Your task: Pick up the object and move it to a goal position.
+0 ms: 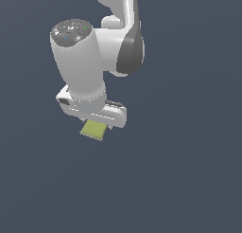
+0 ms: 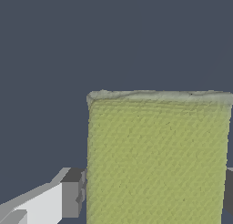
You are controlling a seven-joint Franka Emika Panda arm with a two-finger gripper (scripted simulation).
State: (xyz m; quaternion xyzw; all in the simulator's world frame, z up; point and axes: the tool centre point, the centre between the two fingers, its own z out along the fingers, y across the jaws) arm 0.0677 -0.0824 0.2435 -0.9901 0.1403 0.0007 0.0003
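The object is a small flat yellow-green block [image 1: 93, 129] with a speckled sponge-like surface. In the exterior view it pokes out just under the white gripper [image 1: 97, 125], whose fingers are mostly hidden behind the hand. In the wrist view the block [image 2: 157, 159] fills the space between the two fingers; one fingertip [image 2: 72, 193] presses its side and the other shows at the frame's edge. The gripper is shut on the block. I cannot tell whether the block rests on the surface or hangs above it.
The white arm [image 1: 99, 42] rises from the gripper toward the top of the exterior view. Around it is only a plain dark blue-grey surface [image 1: 179, 170]. No goal marker shows in either view.
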